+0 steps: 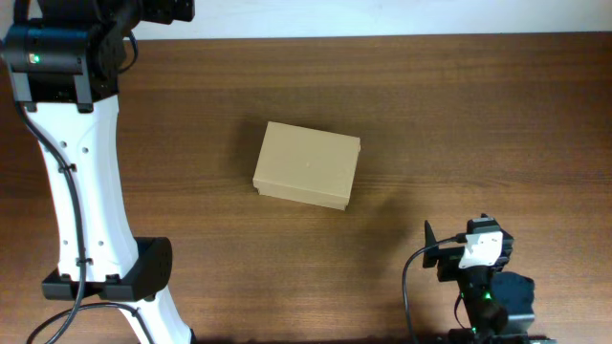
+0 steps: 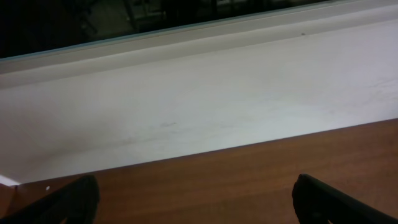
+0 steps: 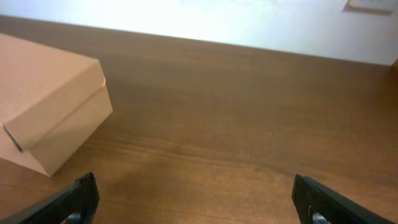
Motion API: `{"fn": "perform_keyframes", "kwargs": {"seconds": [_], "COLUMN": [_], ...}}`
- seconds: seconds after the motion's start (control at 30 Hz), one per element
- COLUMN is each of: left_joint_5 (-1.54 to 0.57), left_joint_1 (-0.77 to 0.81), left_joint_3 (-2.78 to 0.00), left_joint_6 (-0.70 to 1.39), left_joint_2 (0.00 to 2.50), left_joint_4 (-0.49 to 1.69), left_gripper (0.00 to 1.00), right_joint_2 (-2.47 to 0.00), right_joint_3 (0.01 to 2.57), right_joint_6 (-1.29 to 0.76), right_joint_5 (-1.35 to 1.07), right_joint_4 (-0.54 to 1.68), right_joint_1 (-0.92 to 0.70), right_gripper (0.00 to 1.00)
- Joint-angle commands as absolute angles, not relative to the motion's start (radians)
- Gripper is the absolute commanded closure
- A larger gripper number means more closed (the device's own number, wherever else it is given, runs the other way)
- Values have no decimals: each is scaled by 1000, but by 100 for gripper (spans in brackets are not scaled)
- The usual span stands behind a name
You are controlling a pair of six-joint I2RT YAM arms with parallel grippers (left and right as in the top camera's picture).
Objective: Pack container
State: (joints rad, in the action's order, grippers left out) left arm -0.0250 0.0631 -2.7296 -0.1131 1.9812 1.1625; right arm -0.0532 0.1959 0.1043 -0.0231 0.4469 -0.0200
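Note:
The container [image 1: 307,164], a plain tan cardboard box, sits on the brown wooden table [image 1: 459,115] near its middle with its flap lid shut. It also shows at the left of the right wrist view [image 3: 46,99]. My right gripper [image 3: 196,202] is open and empty, low over bare table to the right of and nearer than the box. My left gripper [image 2: 199,202] is open and empty at the table's far left edge, facing a white surface, well away from the box. No pens or other items show.
A white surface [image 2: 186,112] runs along the table's far edge. The left arm [image 1: 81,162] spans the table's left side. The right arm [image 1: 483,258] is folded at the front right.

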Motion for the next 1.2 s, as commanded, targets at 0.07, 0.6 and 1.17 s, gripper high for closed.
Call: {"fn": "perform_keyframes", "kwargs": {"seconds": [0.07,0.6,1.17], "left_joint_5": [-19,-19,-19], "left_joint_1": [62,62,62], "left_joint_3": [-2740,-2740,-2731], "left_joint_6": [-122,-122,-122], "left_joint_2": [1983,1983,1982], "left_joint_4": [1164,1164,1167], "left_gripper": [0,0,0], "right_joint_2": [-41,-41,-41], "right_joint_3": [140,118,118], "right_joint_6": [96,96,96], "right_joint_5": [-25,-25,-25], "right_joint_4": [410,399,399], "right_joint_1": [-11,-11,-11], "right_gripper": [1,1,1]}}
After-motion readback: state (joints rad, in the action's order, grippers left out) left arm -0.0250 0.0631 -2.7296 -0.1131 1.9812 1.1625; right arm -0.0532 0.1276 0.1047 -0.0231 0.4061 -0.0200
